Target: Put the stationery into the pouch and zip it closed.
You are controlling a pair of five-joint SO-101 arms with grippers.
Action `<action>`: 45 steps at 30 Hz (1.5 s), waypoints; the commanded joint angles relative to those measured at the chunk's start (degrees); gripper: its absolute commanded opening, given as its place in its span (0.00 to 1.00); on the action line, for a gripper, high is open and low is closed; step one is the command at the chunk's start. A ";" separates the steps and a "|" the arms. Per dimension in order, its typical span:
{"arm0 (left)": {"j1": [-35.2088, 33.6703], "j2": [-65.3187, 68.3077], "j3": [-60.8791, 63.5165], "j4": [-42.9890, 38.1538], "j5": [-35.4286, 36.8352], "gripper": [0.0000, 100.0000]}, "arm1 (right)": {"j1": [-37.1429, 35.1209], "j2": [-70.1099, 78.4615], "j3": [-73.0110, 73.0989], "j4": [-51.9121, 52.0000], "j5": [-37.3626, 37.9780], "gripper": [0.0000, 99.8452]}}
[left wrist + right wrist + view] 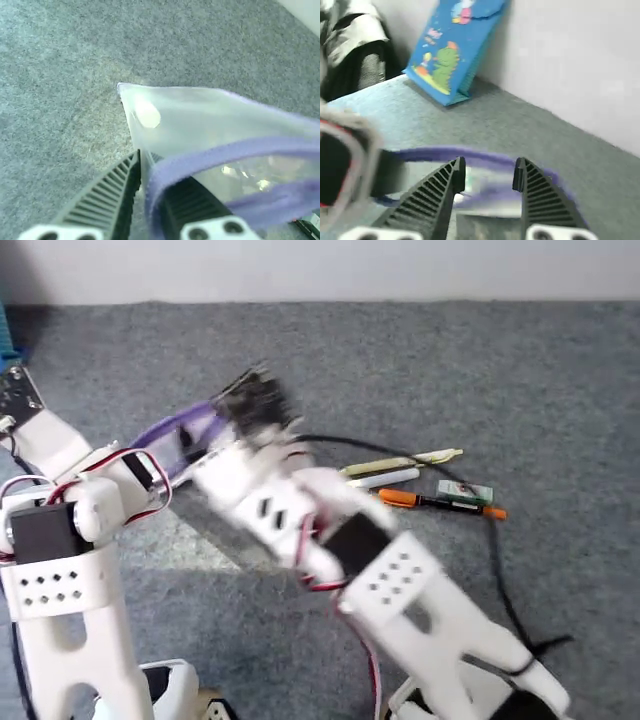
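Note:
A clear pouch with a purple zip rim (183, 434) lies on the grey carpet at the left centre. My left gripper (146, 176) is shut on the pouch (210, 125), pinching its purple rim at one corner so the mouth stands up. In the high view that left gripper (163, 466) sits at the pouch's near end. My right gripper (256, 400) hovers over the pouch's far end. Its fingers are open with nothing between them, just above the pouch's purple rim (470, 156). To the right lie two pale pens (400, 470), an orange marker (440, 503) and a small eraser (466, 491).
A blue cartoon-printed case (455, 45) leans against the white wall behind the carpet. A black cable (495, 550) runs past the stationery toward the right arm's base. Bare carpet stretches along the back and the right side.

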 commanded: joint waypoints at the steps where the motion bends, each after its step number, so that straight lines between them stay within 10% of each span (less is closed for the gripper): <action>1: -0.35 -0.09 -3.30 -0.53 0.70 0.01 | 10.42 -4.97 -2.99 10.59 -6.42 0.15; 11: -0.18 -0.09 -3.21 -0.53 0.70 0.01 | 37.05 0.22 -0.53 35.30 0.00 0.15; 31: -0.26 0.00 -3.21 -0.53 0.44 0.01 | 46.02 37.05 -19.08 41.98 34.99 0.26; 45: 0.00 0.00 -3.21 -0.53 0.44 0.01 | 48.75 53.49 -27.52 39.87 42.73 0.30</action>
